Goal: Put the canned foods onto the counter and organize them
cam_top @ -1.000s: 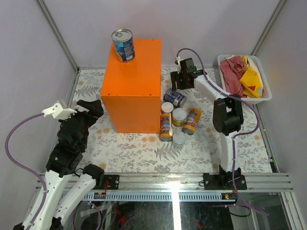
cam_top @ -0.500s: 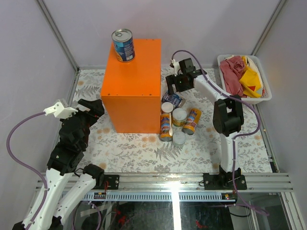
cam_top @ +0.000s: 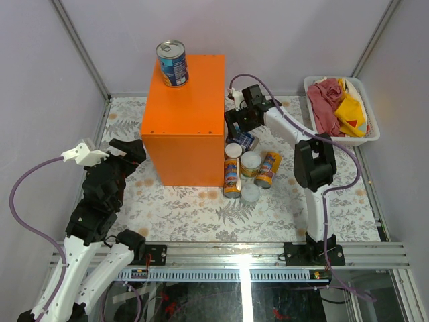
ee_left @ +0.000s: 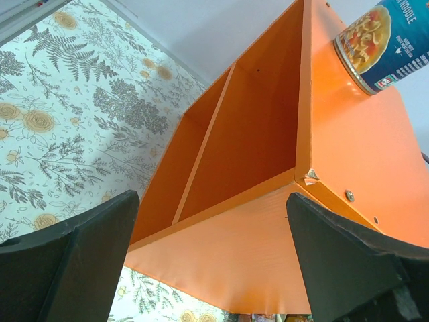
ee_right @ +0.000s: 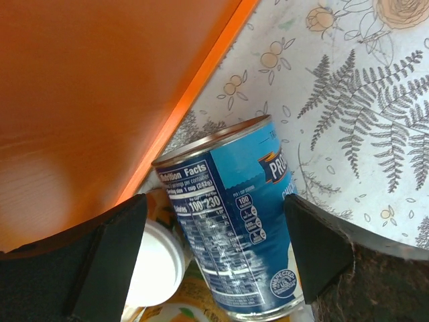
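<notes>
Cans of food sit in two places. One blue-labelled metal can with a silver top point(cam_top: 172, 63) stands upright on the far left corner of the large bright orange rectangular box point(cam_top: 191, 127) that serves as the counter. The other five are clustered on the floral-patterned table point(cam_top: 188, 215), just beside the box's right wall: a second blue-labelled can point(ee_right: 228, 215) lying on its side, two tall yellow-orange cans point(cam_top: 232, 176) and two shorter pale-lidded cans point(cam_top: 251, 163).

The right gripper point(cam_top: 240, 122) hangs over the lying blue can with its jaws spread wide, one black finger point(ee_right: 87, 261) on each side; nothing is held. The left gripper point(ee_left: 211, 261) is also wide open and empty, facing the box's open shelved side, well apart from the cans.

The lying can looks rigid and is probably heavy if full. Its smooth label could slip, and it may roll. A sound hold would be across the middle of its curved body, away from the rims, minding the box wall close alongside.
</notes>
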You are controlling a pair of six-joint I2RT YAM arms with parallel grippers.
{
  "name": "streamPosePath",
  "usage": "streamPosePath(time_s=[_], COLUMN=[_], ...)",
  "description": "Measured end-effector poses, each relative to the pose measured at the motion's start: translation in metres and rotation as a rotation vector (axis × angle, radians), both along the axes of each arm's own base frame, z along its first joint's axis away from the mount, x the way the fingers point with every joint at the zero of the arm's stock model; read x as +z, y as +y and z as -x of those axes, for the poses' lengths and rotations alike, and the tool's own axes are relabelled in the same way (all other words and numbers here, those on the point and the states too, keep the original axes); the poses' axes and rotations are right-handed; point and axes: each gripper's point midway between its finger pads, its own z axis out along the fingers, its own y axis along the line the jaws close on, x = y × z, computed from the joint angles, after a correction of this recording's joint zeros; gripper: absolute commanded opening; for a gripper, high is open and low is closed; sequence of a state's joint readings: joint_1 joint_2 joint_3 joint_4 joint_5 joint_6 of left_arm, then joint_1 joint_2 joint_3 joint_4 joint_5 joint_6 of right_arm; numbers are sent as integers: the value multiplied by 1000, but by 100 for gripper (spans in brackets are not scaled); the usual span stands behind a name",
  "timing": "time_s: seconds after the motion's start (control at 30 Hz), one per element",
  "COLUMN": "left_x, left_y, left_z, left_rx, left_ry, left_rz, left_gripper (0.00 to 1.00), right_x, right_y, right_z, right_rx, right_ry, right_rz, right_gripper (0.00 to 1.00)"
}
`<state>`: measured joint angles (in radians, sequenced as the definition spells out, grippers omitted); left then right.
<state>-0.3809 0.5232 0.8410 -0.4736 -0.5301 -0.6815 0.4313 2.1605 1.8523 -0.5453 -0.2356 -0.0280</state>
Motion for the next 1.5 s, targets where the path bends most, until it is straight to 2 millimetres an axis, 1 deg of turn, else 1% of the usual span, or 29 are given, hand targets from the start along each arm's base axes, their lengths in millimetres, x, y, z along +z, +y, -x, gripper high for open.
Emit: streamPosePath(time_s=[0.2, 0.47, 0.6, 1.17, 1.5], left_x=[-2, 0, -1, -3, -2], left_y=[0, 0, 0, 1, 2], left_z=[0, -1, -1, -1, -1], left_rx=[0, 0, 0, -3, 2], left_ry=[7, 13, 17, 24, 24], left_rz=[-3, -6, -9, -39, -45], left_gripper=[91, 91, 91, 91, 91], right_x=[-16, -18, -20, -28, -32], right_y=[-4, -2, -3, -4, -11], right_z=[-15, -19, -22, -22, -33], right_rx=[-18, -31, -40, -66, -188], right_ry=[-18, -6, -6, 30, 40], right_rz=[47, 48, 51, 59, 76], right_gripper=[89, 90, 92, 92, 88])
